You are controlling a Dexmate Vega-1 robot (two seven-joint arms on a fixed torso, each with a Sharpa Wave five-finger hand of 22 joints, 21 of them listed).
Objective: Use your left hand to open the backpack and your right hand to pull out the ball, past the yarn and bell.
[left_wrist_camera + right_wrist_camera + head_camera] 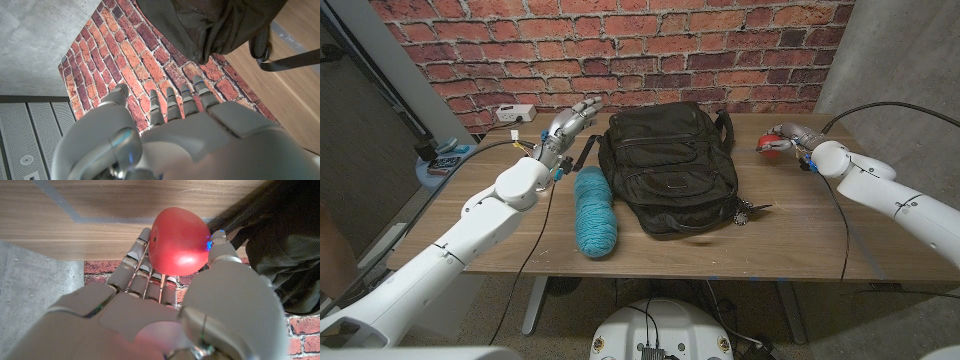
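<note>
A black backpack [670,168] lies in the middle of the wooden table [800,240]. A skein of teal yarn [594,212] lies beside it on its left. My right hand [786,138] is at the table's far right, right of the backpack, and holds a red ball [772,145]; in the right wrist view the ball [178,241] sits against my fingers [140,265]. My left hand [565,127] hovers at the backpack's upper left with fingers spread and nothing in it. In the left wrist view my left hand [185,135] is near the backpack [215,25].
A white power strip [515,113] lies at the table's far left edge, with a small dark device [445,163] on a side surface. A black strap [582,155] lies left of the backpack. A brick wall [620,40] stands behind the table. A small dark tag [748,211] lies by the backpack's lower right.
</note>
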